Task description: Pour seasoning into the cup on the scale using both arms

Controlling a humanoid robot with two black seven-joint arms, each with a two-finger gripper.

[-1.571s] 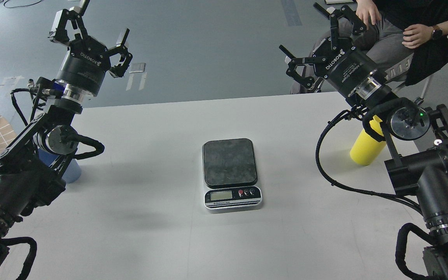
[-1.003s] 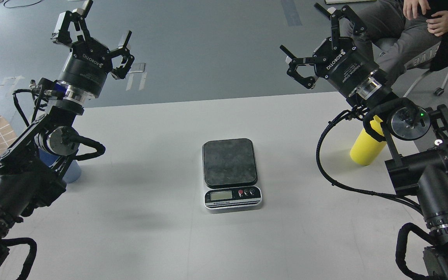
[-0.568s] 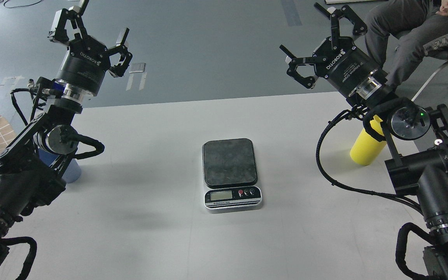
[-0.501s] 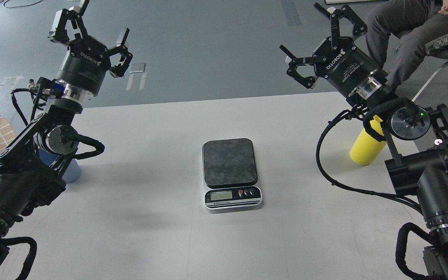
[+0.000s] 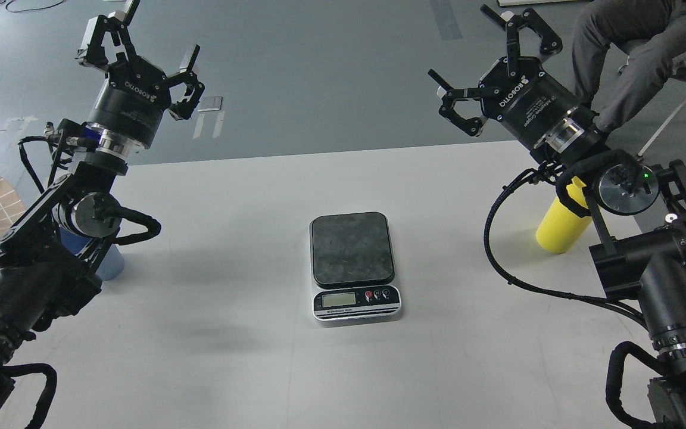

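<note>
- The scale (image 5: pixel 355 268) sits nearest on the white table (image 5: pixel 248 357), near its middle, with the silver display edge facing the robot and the dark platform bare.
- Farther back on the left, the cup (image 5: pixel 108 267) stands on the table, mostly hidden behind the left arm (image 5: pixel 51 238); only a light blue part of its lower side shows.
- On the right, at about the same depth, the seasoning (image 5: pixel 560 223) stands upright on the table. Its yellow body shows, but the nozzle and top are covered by the right arm (image 5: pixel 646 250) and its cable.
- The cup and the seasoning are well apart from the scale, one to each side.
- The left gripper (image 5: pixel 140 44) is raised past the far table edge, over the grey floor, its fingers spread apart and holding nothing.
- The right gripper (image 5: pixel 486 65) is likewise lifted at the far right, fingers splayed wide and empty, well above the seasoning.
- Farthest back, at the top right corner, a seated person (image 5: pixel 635 36) in grey trousers is partly in view.
</note>
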